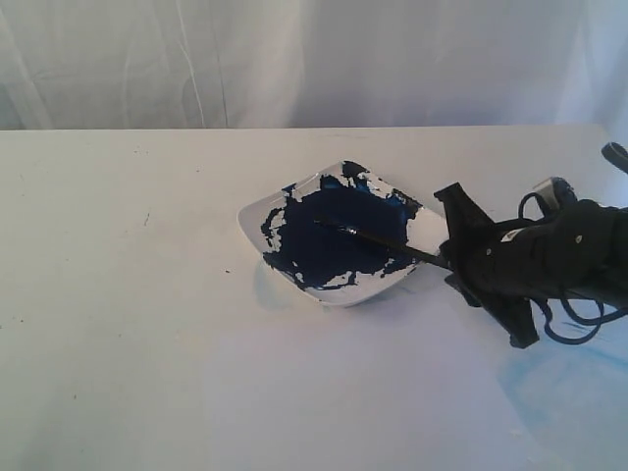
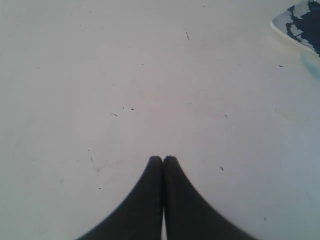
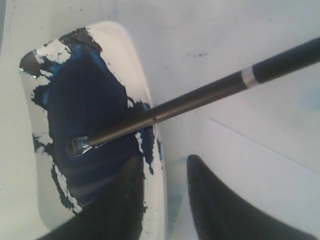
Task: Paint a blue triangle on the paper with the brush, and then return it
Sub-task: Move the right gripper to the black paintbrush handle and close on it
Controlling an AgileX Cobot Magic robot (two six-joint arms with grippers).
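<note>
Right tool [image 3: 165, 160] parted; black silver-banded brush [image 3: 200, 97], tip in dish [image 3: 127, 50].

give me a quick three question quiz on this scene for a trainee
1. True or false: the thin black-handled paintbrush has its bristle tip in the white square dish of dark blue paint.
2. Which gripper's fingers are pressed together? A) left gripper B) right gripper
3. Fill in: the right gripper's jaws stand ____, off the paintbrush.
Key: 1 true; 2 A; 3 open.
</note>
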